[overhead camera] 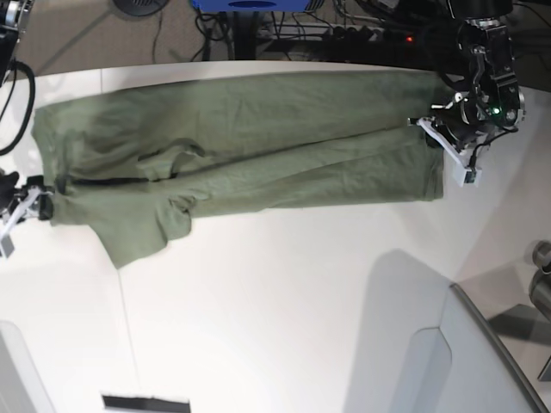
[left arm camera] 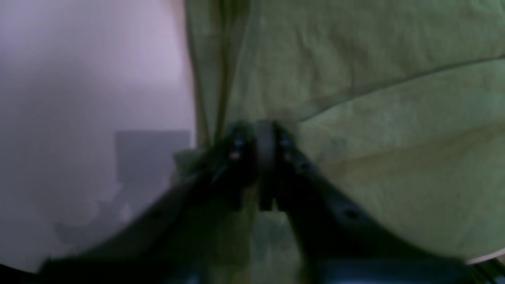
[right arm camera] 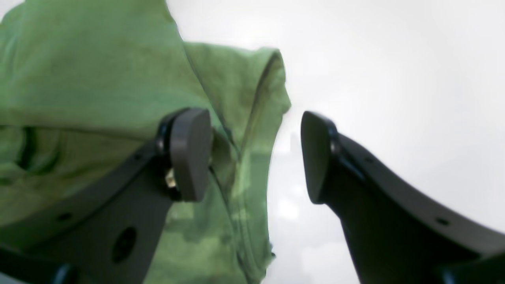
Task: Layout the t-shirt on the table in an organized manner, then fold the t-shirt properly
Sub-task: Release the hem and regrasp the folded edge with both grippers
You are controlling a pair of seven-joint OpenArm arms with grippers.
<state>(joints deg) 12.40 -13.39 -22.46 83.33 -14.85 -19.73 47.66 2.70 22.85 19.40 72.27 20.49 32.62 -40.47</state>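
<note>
Here the shirt (overhead camera: 250, 151) lies stretched in a long band across the far part of the table (overhead camera: 284, 301), reaching from near the table's left edge almost to its right edge in the base view, with one sleeve drooping toward the near side at the left. The right gripper (right arm camera: 256, 156) sits at the shirt's left end; in its wrist view the jaws stand clearly apart, one pad (right arm camera: 189, 154) resting over the green cloth and the other pad (right arm camera: 315, 157) over bare white tabletop, with the folded hem of the shirt lying between them and nothing pinched. The left gripper (left arm camera: 265, 142) is at the shirt's right end, by the table's far right corner. Its wrist view is dark and blurred: the fingertips appear close together right at the cloth's edge, but I cannot tell whether they clamp the fabric or stand slightly parted.
</note>
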